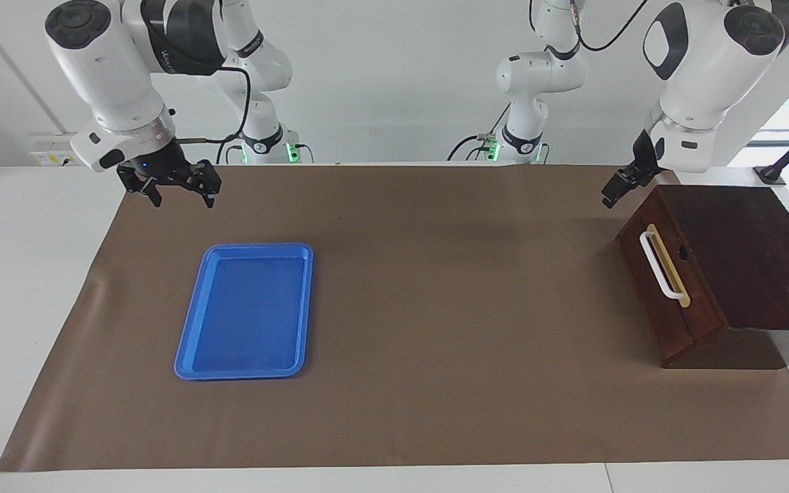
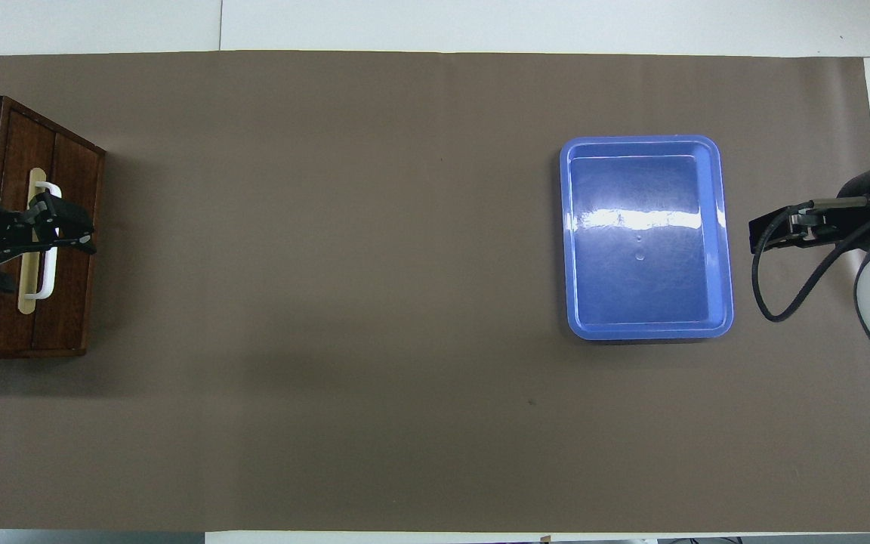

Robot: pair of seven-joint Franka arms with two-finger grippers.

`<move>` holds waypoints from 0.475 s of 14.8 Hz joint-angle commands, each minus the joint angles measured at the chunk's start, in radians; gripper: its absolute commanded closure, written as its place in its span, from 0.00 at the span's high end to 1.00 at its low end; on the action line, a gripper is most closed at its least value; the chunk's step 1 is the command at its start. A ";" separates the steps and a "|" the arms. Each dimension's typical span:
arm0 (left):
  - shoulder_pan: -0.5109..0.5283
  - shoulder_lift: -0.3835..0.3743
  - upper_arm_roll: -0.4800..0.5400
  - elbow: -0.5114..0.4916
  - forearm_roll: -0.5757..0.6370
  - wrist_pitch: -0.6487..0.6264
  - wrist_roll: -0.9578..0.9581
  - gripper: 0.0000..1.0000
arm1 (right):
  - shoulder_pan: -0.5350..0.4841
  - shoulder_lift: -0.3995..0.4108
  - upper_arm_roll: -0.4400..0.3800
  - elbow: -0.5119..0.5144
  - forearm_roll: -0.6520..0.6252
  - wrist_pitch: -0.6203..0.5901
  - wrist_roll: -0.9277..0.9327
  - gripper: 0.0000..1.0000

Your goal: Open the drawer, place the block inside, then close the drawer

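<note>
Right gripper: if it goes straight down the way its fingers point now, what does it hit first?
Probably the blue tray. The right gripper hangs open and empty over its outer side, so it should miss the tray, though depth is hard to judge.

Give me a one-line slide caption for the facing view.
Closed drawer, empty blue tray, left gripper and right gripper both raised and open.
</note>
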 commanded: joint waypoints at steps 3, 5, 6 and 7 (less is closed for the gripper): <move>-0.009 -0.006 0.014 0.000 -0.024 -0.053 0.133 1.00 | -0.007 -0.011 0.003 -0.008 -0.005 -0.007 -0.013 1.00; -0.009 0.022 0.026 0.055 -0.024 -0.076 0.228 1.00 | -0.007 -0.011 0.003 -0.008 -0.005 -0.007 -0.013 1.00; -0.009 0.028 0.030 0.082 -0.025 -0.084 0.245 1.00 | -0.005 -0.011 0.003 -0.008 -0.005 -0.007 -0.013 1.00; -0.009 0.036 0.030 0.100 -0.025 -0.085 0.245 1.00 | -0.005 -0.011 0.003 -0.008 -0.005 -0.007 -0.013 1.00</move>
